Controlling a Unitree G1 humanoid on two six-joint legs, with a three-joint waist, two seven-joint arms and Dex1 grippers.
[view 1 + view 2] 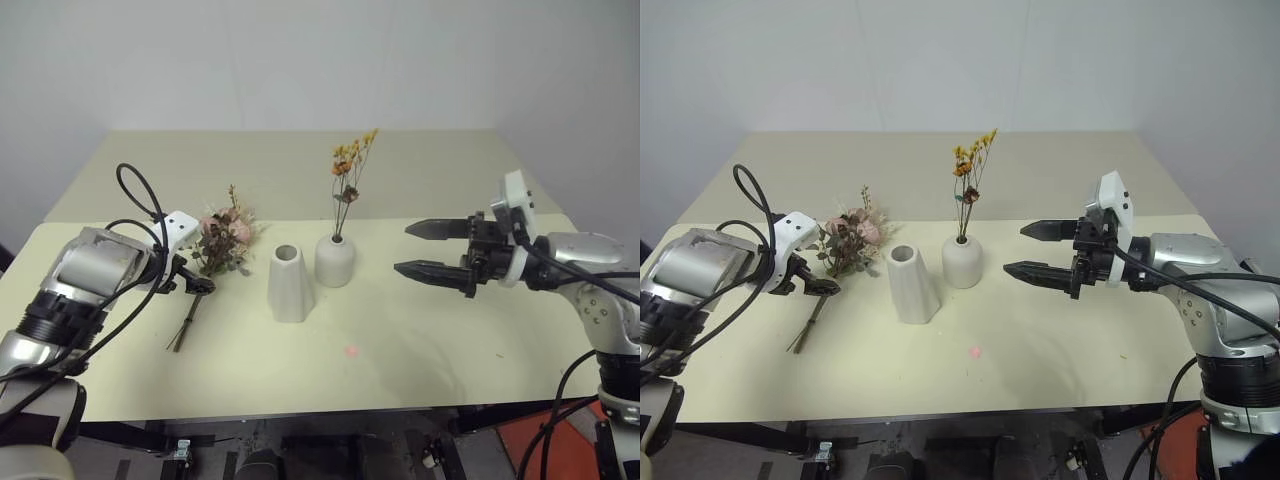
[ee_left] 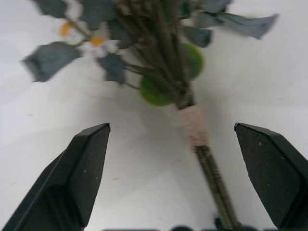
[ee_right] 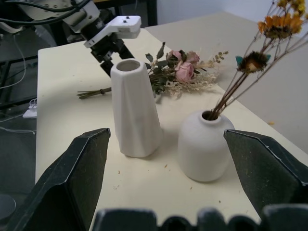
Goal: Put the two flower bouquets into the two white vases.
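From the head views, the left pincer (image 1: 195,283) hangs with its fingers apart directly over the stems of the rose bouquet (image 1: 222,245), which lies flat on the bench (image 1: 420,330); its blooms spread away from the pincer toward the far side, and its stem ends trail out toward the near edge. Whether the fingers touch the stems cannot be made out here. The right pincer (image 1: 1035,250) is held level and wide open, holding nothing, with its tips pointing at the rounded vase (image 1: 962,261), a clear gap between them. The orange-yellow sprig (image 1: 970,185) stands upright in that vase, and the tall vase (image 1: 912,284) stands just beyond it, on the side away from this pincer. In the left wrist view, the two black fingers (image 2: 79,175) stand wide apart on either side of the bouquet's wrapped stem band (image 2: 193,126), which lies between them, nearer one finger, with the leaves ahead; nothing is gripped. In the right wrist view, the open fingers (image 3: 72,183) frame both vases: the tall, empty one (image 3: 135,113) and the rounded one (image 3: 204,144) with the sprig, straight ahead, the rose bouquet lying farther off beyond them.
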